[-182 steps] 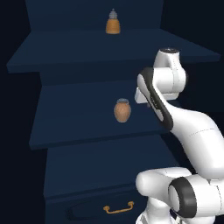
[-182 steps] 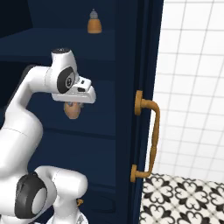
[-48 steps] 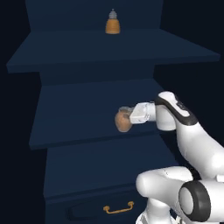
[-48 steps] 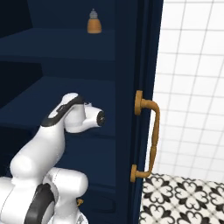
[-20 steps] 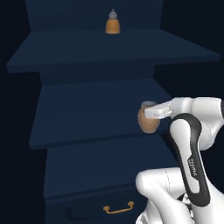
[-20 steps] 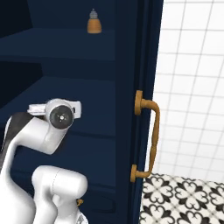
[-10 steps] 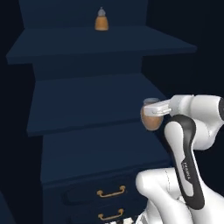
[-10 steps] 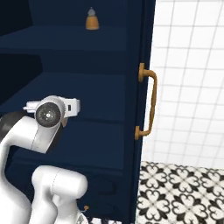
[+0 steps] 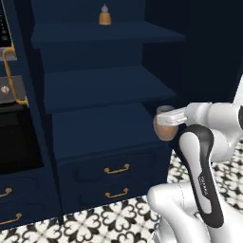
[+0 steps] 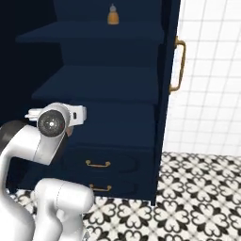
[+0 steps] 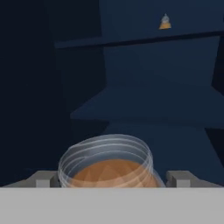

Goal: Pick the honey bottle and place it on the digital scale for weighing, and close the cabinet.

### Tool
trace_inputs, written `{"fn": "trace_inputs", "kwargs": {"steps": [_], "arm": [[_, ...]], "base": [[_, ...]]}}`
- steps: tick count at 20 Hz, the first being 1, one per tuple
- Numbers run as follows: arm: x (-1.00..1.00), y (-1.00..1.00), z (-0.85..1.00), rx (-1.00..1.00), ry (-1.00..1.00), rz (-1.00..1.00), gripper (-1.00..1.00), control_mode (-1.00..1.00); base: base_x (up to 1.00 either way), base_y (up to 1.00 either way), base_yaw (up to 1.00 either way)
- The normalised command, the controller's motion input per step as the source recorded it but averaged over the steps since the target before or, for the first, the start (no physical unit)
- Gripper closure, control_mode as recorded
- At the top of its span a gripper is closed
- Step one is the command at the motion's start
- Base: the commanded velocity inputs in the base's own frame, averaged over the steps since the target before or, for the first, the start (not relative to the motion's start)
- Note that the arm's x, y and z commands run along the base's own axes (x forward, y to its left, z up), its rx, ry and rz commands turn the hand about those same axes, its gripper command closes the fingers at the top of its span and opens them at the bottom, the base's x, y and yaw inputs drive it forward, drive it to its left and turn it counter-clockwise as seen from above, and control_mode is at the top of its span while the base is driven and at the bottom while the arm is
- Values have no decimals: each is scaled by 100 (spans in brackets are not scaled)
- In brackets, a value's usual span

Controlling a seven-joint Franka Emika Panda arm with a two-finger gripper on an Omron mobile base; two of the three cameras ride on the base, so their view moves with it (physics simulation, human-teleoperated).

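My gripper (image 9: 165,124) is shut on the honey bottle (image 9: 163,130), a small amber-brown jar with a pale rim, and holds it in the air in front of the open cabinet (image 9: 109,85), clear of its shelves. In the hand view the honey bottle (image 11: 107,165) sits between the two fingertips (image 11: 43,178), its rim facing the camera. The cabinet's right door (image 10: 168,70) stands open with a brass handle (image 10: 178,64). The digital scale is out of view.
An orange bottle with a grey cap (image 9: 105,15) stands on the top shelf (image 10: 94,32). Brass-handled drawers (image 9: 116,169) lie below the shelves. A black oven column (image 9: 8,90) is at the left. Patterned floor tiles (image 10: 188,188) and a white tiled wall (image 10: 212,70) are at the right.
The whole picture has shifted and the cabinet looks farther off, so the base has moved. The honey bottle stays in the gripper, off the shelf.
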Motion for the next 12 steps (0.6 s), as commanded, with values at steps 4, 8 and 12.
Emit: {"fn": "trace_inputs", "kwargs": {"steps": [4,8,12], "arm": [[0,0,0,0,0,0,100,100],[0,0,0,0,0,0,100,100],[0,0,0,0,0,0,100,100]], "base": [[-100,7,11],[-37,0,67],[-6,0,80]]}}
